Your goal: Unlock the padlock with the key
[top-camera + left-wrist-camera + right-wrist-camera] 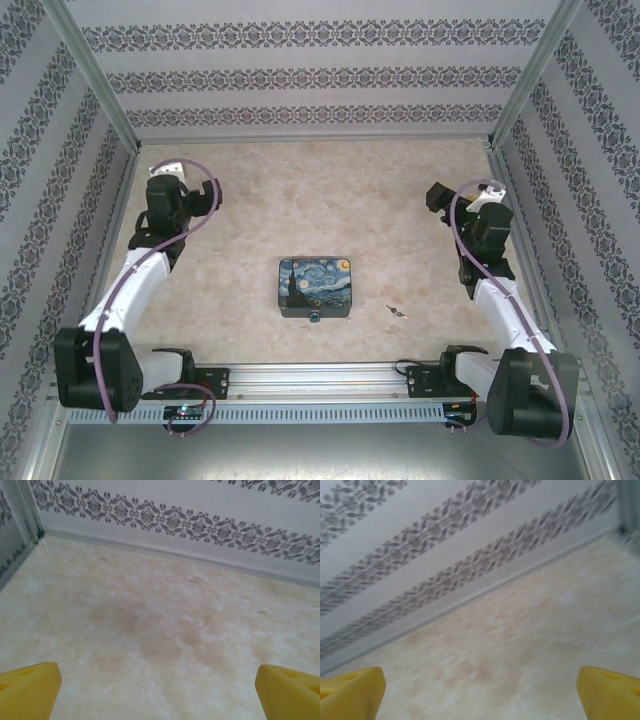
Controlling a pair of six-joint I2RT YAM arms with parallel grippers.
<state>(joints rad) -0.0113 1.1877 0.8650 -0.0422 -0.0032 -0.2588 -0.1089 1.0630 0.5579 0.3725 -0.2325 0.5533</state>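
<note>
While no step of the unlocking is showing as done, the padlock (pixel 315 317) is sitting against the near side of the Starry Night case (pixel 316 283), mid-desk (pixel 260 200) towards the near edge. The key (pixel 397 311) is lying loose just right of the case, apart from it.

Left end effector (pixel 159 692): hovering by the far left corner, yellow pads (pixel 30 690) spread wide, gripping nothing.

Right end effector (pixel 480 692): hovering near the right edge, likewise spread wide and empty.

Remaining: picking up the key, inserting, turning.

Hard to make out: whether the shackle is standing closed, the keyhole, the key's orientation. Both items are showing as specks from above.
</note>
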